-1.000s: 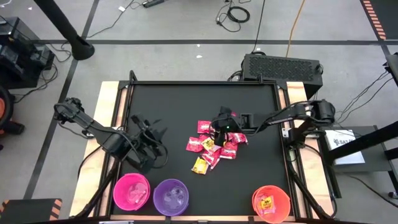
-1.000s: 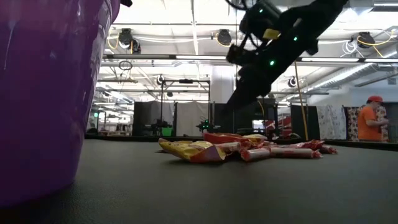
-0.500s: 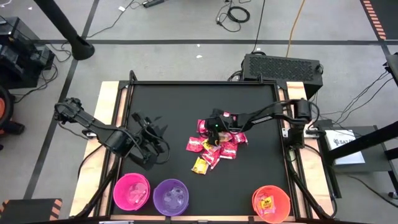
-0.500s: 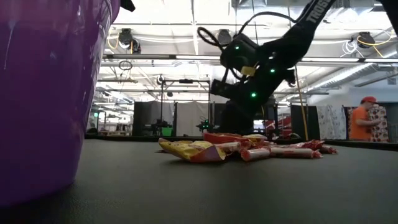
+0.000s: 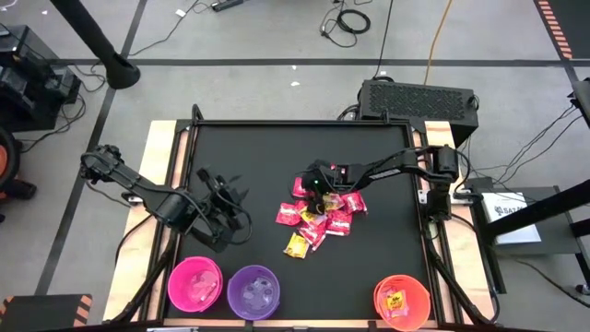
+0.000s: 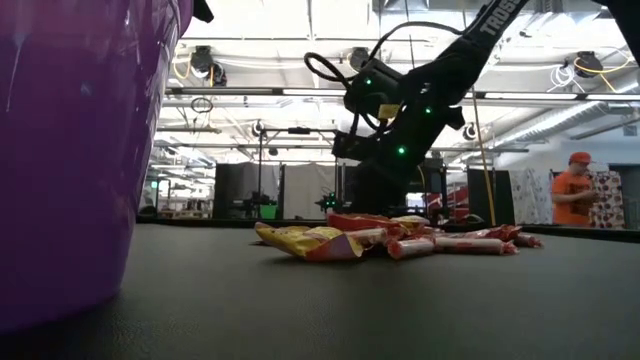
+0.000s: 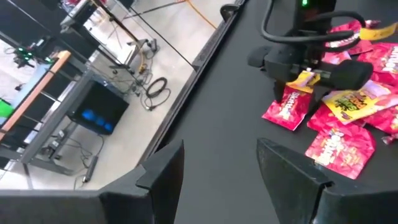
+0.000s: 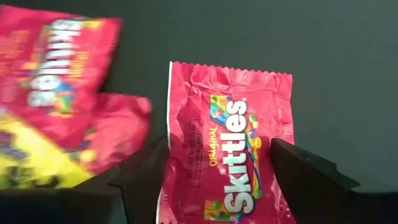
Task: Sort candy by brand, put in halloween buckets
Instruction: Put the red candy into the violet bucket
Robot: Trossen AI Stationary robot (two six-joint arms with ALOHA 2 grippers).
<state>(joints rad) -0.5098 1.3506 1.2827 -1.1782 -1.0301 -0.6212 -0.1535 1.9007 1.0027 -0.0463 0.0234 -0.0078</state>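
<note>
A flat, shiny red Skittles packet (image 8: 227,140) lies face up on the black desk (image 5: 267,152) at the far side of the loose heap of red, yellow and pale wrapped candy (image 5: 318,217) near the desk's middle; in the right wrist view the packet sits between the two dark fingers (image 8: 308,174), which stand wide apart on either side of it and have hold of nothing; the right gripper (image 5: 313,182) hangs low over that far edge of the heap, its arm reaching in from the right edge of the desk; the step in hand looks like the pick of one red packet, with the fingers lined up but not yet closed; the next move likely calls for a short drop onto the desk and a close across the packet's width, catching that wrapper alone and not the overlapping neighbours beside it; the left gripper (image 5: 221,198) waits open and empty near the left edge, holding nothing; along the near edge stand the round hot pink plastic bucket (image 5: 194,284) and the purple bucket (image 5: 253,291) towards the left corner, and the orange-red bucket (image 5: 403,302) towards the right corner, with a yellow packet showing inside it.
</note>
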